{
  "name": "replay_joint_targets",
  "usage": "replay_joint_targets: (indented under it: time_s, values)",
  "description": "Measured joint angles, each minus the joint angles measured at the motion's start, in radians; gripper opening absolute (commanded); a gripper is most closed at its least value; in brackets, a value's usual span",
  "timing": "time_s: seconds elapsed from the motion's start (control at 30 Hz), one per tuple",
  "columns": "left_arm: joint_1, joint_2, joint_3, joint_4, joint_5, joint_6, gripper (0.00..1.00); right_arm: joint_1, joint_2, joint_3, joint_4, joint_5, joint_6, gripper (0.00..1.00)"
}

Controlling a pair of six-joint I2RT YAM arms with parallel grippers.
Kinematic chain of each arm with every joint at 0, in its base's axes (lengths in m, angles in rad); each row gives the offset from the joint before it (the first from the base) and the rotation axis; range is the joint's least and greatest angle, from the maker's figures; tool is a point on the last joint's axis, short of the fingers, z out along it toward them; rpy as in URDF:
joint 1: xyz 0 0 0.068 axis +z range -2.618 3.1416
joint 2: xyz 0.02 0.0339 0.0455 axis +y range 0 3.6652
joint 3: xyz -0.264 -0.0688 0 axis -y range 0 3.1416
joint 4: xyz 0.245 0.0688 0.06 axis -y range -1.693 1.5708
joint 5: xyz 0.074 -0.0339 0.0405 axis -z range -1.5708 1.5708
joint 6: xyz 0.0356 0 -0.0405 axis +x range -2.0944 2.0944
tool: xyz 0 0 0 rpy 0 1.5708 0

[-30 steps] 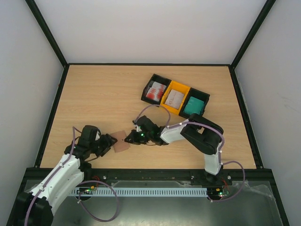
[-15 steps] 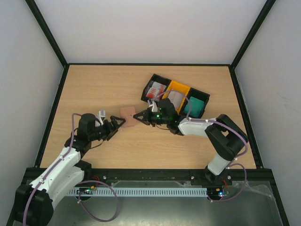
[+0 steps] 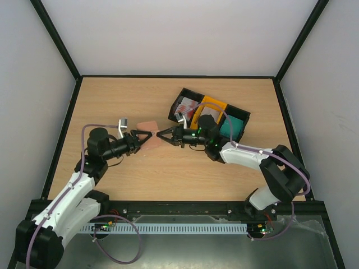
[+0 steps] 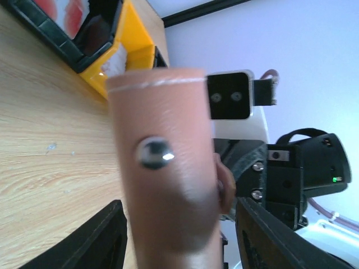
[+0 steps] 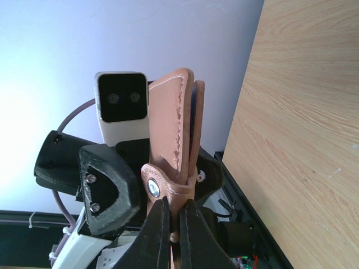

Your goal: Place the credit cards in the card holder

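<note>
The card holder, a brown folded wallet, hangs in the air above the table's middle, between my two grippers. My right gripper is shut on its snap strap, as the right wrist view shows, with the wallet edge-on above the fingers. My left gripper is open, with its fingers on either side of the wallet, which fills the left wrist view with its centre snap showing. A red-and-white credit card, a white one and a teal one lie in the trays.
A row of three small trays stands at the back right: a black tray, an orange tray and a black tray. The orange tray also shows in the left wrist view. Black rails edge the wooden table.
The wallet went from lying on the table near the front to being held up farther back. Both grippers moved back and up with it, and the left jaws now straddle it.
</note>
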Motion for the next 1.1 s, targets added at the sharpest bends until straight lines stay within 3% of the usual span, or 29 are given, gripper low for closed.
replay_joint_targets:
  time_s: [0.2,0.4,0.43,0.5,0.6,0.73,0.93,1.1]
  values:
    - [0.005,-0.034,0.0,0.01,0.009,-0.005,0.53,-0.015,-0.024,-0.03,0.002,-0.018,0.01,0.02]
    - [0.005,-0.034,-0.002,0.026,0.013,-0.019,0.16,-0.026,-0.034,-0.039,0.002,-0.023,0.014,0.02]
    - [0.005,-0.032,-0.002,0.028,0.012,-0.018,0.1,-0.026,-0.034,-0.039,0.002,-0.024,0.013,0.05]
    - [0.006,-0.027,-0.004,0.032,0.014,-0.011,0.03,-0.026,-0.034,-0.039,-0.002,-0.024,0.011,0.22]
    - [0.007,-0.018,-0.006,0.024,0.013,0.004,0.02,-0.026,-0.039,-0.034,-0.07,-0.008,-0.042,0.46]
    - [0.007,0.008,0.0,-0.053,-0.012,0.08,0.02,-0.023,-0.065,0.031,-0.341,0.114,-0.212,0.59]
    - [0.006,0.098,0.074,-0.271,-0.143,0.269,0.02,0.04,-0.079,0.216,-0.72,0.446,-0.432,0.61]
    - [-0.001,0.141,0.085,-0.345,-0.201,0.348,0.02,0.152,0.011,0.365,-0.857,0.598,-0.509,0.59]
